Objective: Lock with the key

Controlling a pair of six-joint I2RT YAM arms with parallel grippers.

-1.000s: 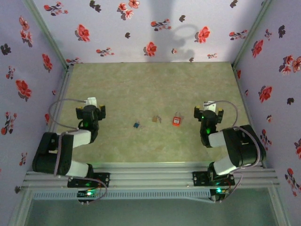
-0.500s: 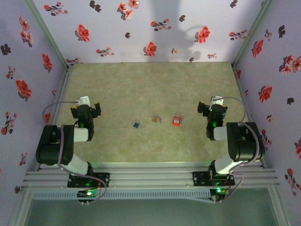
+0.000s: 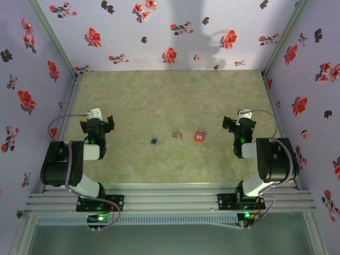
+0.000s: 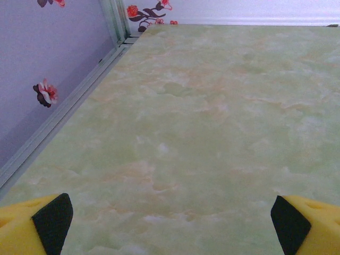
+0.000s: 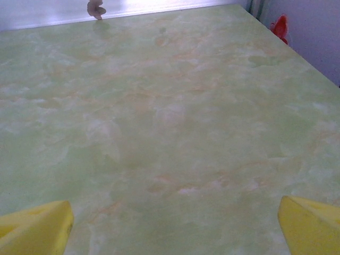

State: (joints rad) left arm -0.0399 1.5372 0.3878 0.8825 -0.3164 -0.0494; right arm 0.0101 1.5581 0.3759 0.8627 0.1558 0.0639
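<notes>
The overhead camera looked steeply down from behind my two bases (image 3: 101, 203), low in its frame, taking in the whole table (image 3: 170, 90) and three flowered walls (image 3: 159, 32). Each wrist camera sat close over that same marbled table, facing the far wall, my yellow fingertips (image 4: 32, 228) in its lower corners.

Left arm (image 3: 66, 170) and right arm (image 3: 272, 166) are black and white, with grey cables (image 3: 57, 121), green lights (image 3: 98, 139), yellow fingers (image 4: 18, 231), black pads (image 4: 53, 220) on the left fingers only
</notes>
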